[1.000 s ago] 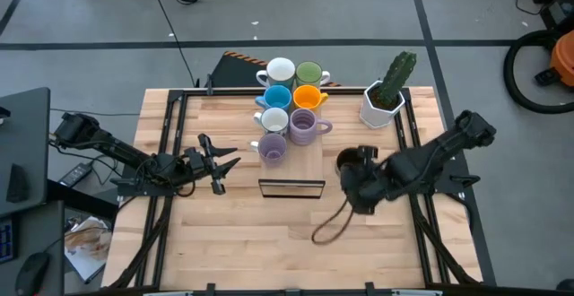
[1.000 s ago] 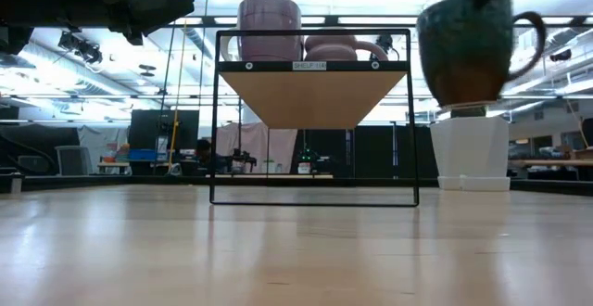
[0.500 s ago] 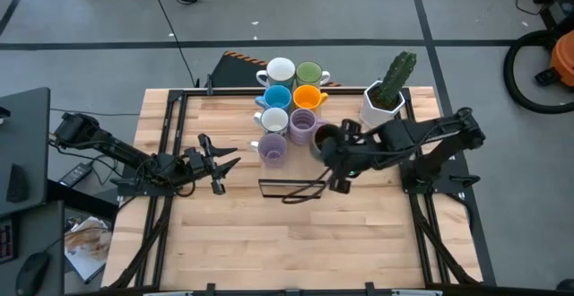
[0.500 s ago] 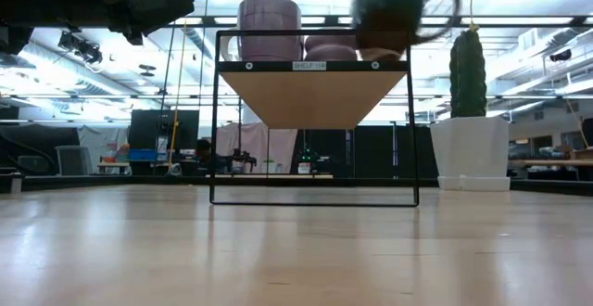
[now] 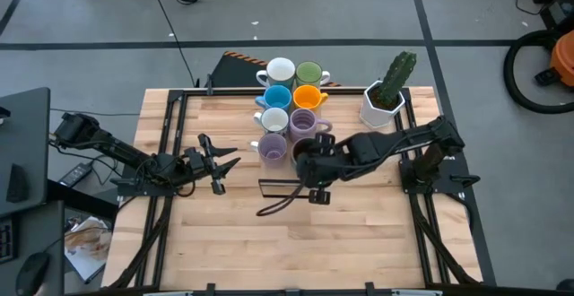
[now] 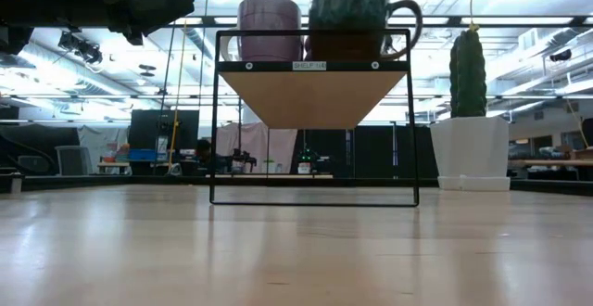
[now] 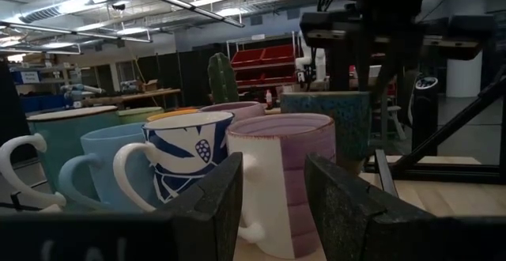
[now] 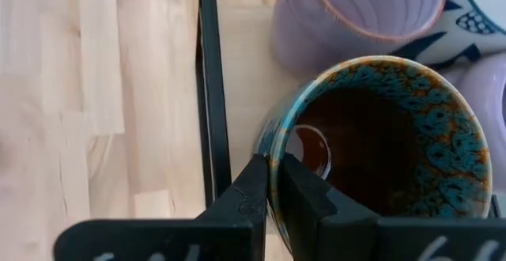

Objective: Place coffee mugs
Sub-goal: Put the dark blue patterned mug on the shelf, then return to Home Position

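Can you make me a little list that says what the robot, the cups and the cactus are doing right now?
Right hand: shut on the rim of the dark brown mug, holding it over the shelf
Left hand: open, waiting left of the shelf
Mugs on shelf: seven in a bunch, with a lavender mug near the front
Cactus pot: on the table, right of the mugs

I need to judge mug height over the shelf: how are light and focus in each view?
Low view: bright ceiling lights backlight the dark mug, a near silhouette above the shelf. Right wrist view: evenly lit, the right tool pinches the mug's rim, its fingers soft. Left wrist view: the left tool is blurred, mugs sharper. High view: even, sharp.
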Controlling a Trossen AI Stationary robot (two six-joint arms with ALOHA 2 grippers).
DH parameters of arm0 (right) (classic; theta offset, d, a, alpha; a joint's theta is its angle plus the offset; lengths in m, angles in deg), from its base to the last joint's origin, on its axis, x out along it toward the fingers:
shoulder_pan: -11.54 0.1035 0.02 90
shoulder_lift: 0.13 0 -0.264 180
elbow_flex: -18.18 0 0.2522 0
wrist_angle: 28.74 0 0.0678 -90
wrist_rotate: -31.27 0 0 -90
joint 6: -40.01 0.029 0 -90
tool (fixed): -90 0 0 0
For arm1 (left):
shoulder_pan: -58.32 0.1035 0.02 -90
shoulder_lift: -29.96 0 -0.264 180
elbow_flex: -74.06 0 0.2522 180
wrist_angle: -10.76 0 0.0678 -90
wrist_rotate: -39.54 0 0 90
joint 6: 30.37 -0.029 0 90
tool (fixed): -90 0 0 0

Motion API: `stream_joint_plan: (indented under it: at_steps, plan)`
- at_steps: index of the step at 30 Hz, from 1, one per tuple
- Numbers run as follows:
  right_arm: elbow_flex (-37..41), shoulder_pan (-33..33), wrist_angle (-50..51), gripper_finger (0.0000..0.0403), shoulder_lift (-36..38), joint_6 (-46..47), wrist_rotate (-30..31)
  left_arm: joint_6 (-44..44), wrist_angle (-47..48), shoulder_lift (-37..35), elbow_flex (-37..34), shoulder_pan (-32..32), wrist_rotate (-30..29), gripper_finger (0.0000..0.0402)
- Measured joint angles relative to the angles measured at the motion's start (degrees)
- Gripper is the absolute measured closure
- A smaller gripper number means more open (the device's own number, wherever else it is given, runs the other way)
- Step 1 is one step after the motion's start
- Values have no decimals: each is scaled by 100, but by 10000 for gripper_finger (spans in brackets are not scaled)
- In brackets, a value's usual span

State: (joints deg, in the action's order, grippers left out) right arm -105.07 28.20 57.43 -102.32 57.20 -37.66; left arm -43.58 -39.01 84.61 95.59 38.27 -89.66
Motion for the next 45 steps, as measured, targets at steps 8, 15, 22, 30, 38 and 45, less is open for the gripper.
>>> stream_joint_plan:
  at_steps: [8,15,22,30,38,45]
  plan:
    - [0,-162,-128,366,28,-88,-234,9,-2,-1,0,0,0,260]
    - [-2,-218,-157,335,32,-95,-255,9,-2,-1,0,0,0,260]
    - [-2,-222,-135,296,137,-197,-217,7,0,-1,0,0,1,260]
    - [-2,-222,-121,247,547,-87,-188,5,0,0,0,0,0,260]
    - [322,-46,42,224,1389,-32,536,11,7,0,0,0,0,260]
    - [2341,18,-1419,225,2798,211,591,18,42,0,0,-4,2,260]
